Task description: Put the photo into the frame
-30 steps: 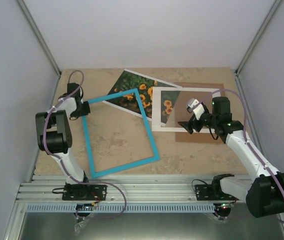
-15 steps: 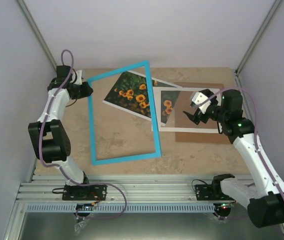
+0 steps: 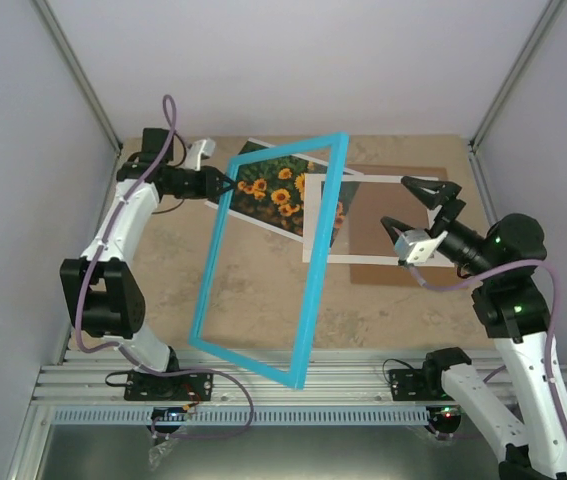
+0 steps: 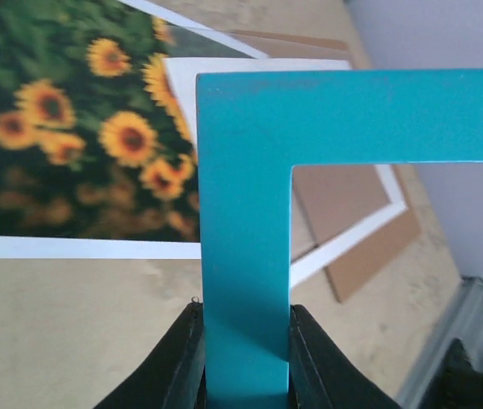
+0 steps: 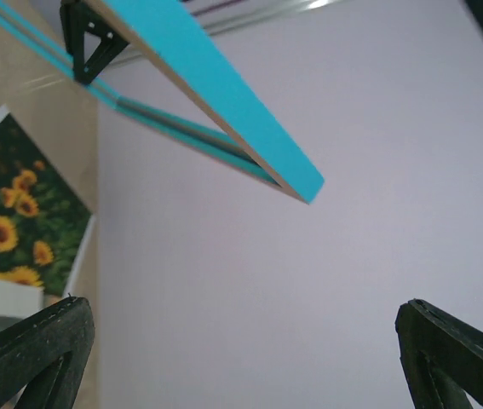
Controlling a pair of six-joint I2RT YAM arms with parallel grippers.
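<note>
- Frame point(image 3: 319, 250) tilted up on edge, left fingers point(image 4: 181, 368) clamped on its corner.
- Right fingers point(image 5: 28, 358) spread, empty.
- Photo point(image 4: 54, 145) flat on the counter point(image 3: 163, 270), not yet inside.

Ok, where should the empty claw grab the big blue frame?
Grip the frame on its right-hand bar, coming from the right. It stands tilted up, the left gripper clamps its upper left corner, and that thin free bar faces the open right gripper.

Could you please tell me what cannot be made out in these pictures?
Photo: top view, right part hidden by frame and white mat.
Backing board: top view, partly under the mat.
Frame's gripped end: left wrist view, cut off by the bottom edge inside the left gripper.
</note>
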